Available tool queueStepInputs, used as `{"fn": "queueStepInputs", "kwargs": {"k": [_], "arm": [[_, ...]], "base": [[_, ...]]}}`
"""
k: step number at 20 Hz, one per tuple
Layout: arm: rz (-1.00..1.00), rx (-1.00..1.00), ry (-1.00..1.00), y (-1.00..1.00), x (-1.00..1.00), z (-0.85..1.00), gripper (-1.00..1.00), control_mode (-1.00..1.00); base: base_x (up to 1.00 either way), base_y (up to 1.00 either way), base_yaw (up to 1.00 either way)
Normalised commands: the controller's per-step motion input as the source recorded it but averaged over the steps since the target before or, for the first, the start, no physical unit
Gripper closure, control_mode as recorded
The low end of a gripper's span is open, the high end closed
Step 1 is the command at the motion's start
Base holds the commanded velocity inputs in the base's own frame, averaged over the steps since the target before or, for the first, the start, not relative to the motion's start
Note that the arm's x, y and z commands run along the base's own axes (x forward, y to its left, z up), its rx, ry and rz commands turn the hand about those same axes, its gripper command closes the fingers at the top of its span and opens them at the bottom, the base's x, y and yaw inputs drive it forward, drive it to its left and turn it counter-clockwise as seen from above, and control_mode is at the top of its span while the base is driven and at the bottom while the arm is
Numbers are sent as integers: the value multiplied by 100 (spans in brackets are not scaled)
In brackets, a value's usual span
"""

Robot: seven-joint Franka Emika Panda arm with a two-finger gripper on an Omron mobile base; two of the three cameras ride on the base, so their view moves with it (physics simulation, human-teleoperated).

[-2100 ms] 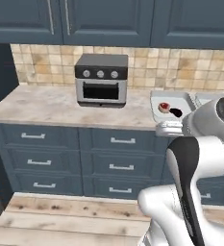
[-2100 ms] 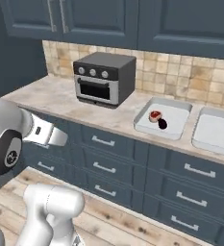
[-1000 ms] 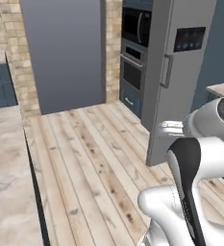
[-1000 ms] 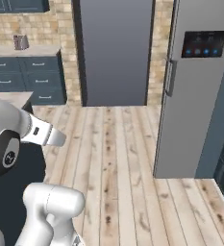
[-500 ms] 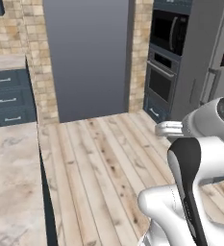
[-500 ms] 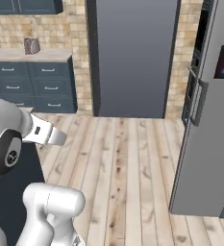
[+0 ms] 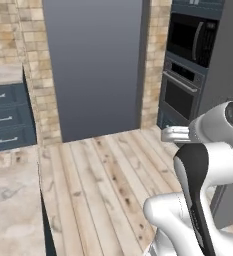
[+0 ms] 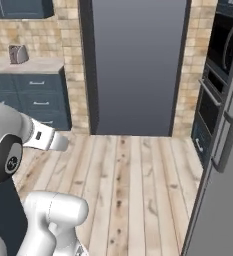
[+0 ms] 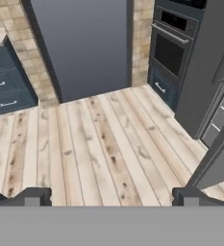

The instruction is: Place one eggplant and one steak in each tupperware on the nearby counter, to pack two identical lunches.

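- We are facing a stretch of wooden floor (image 7: 103,185) with a tall dark grey panel (image 7: 93,65) ahead, brick-tiled wall strips on either side of it, and a built-in oven stack (image 7: 188,75) to the right.
- Our claw (image 9: 111,194) stands wide apart with nothing between its tips; in the hand view we see plain floorboards between them.
- A corner of the beige marbled desk (image 7: 10,200) lies at the lower left of the left base view, and this part of it is bare.
- A second run of desk (image 8: 25,65) over dark blue drawers (image 8: 33,95) sits at the far left of the right base view, carrying a small grey appliance (image 8: 18,53), possibly a toaster.
- No eggplant, steak or tupperware lies within what we can see here, so we cannot say where they are or how many pieces are already packed.
- We judge that we are in transit between stations, carrying nothing, so at least one pick-up still lies ahead.
- What is left, as far as we can tell: reach the food, grasp a piece, and bring it to a container.
- The tall grey fridge front (image 8: 223,190) stands close on our right.
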Motion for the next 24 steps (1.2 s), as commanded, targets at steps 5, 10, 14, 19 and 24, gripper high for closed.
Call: {"fn": "queueStepInputs", "kwargs": {"k": [5, 10, 14, 19, 24], "arm": [[0, 0, 0, 0, 0, 0, -100, 100], [0, 0, 0, 0, 0, 0, -100, 100], [0, 0, 0, 0, 0, 0, -100, 100], [0, 0, 0, 0, 0, 0, -100, 100], [0, 0, 0, 0, 0, 0, -100, 100]], "base": [[100, -1, -37], [100, 0, -51], [100, 0, -64], [100, 0, -71], [95, 0, -70]]}}
